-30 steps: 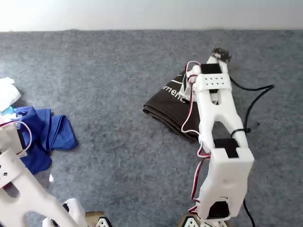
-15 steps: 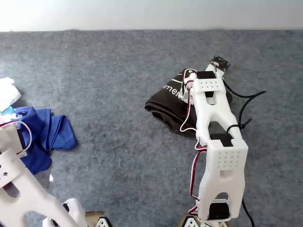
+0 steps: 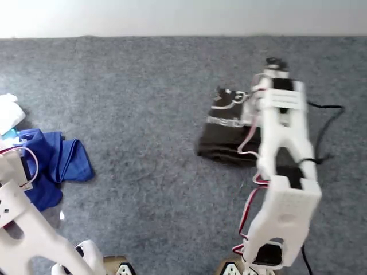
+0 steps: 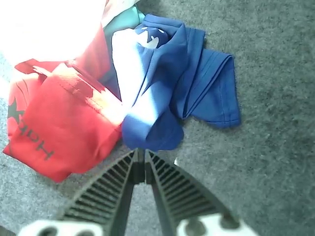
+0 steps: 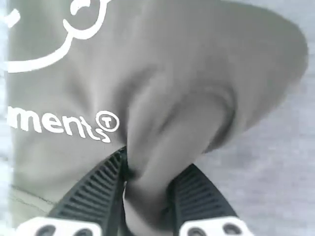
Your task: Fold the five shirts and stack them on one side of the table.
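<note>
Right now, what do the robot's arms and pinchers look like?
Both arms are chunky white plastic. The right arm carries black motors, red-and-white wires and a black cable; the left arm has similar wires. The left gripper and right gripper have dark ribbed fingers.

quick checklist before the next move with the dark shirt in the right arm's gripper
1. Right gripper grips cloth of the black shirt: ok, a fold sits between its fingers.
2. Black shirt lies flat and neat: not ok, it is bunched at the grip.
3. Left gripper free of cloth: ok, shut and holding nothing.
4. Blue shirt and red shirt folded: not ok, crumpled in a heap.
5. Bare table beside the black shirt: ok.
</note>
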Robot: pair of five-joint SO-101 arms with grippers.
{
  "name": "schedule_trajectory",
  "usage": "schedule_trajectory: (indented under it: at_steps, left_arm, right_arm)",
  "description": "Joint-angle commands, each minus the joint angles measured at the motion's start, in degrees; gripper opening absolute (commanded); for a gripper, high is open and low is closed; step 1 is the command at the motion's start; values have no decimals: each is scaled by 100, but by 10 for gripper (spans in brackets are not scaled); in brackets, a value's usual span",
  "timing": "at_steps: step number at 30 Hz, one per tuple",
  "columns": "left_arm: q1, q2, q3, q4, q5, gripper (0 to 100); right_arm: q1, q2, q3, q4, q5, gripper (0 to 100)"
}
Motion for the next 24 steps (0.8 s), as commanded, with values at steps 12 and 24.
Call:
schedule_trajectory:
  at_steps: [12,24]
  left_arm:
    - [9,-53,-31,18,35,13]
    - [18,-53,-31,18,35,13]
  right_arm:
    - [3415,-576,-53,418,3938,9]
    - [3996,-242,-141,338,4141,264]
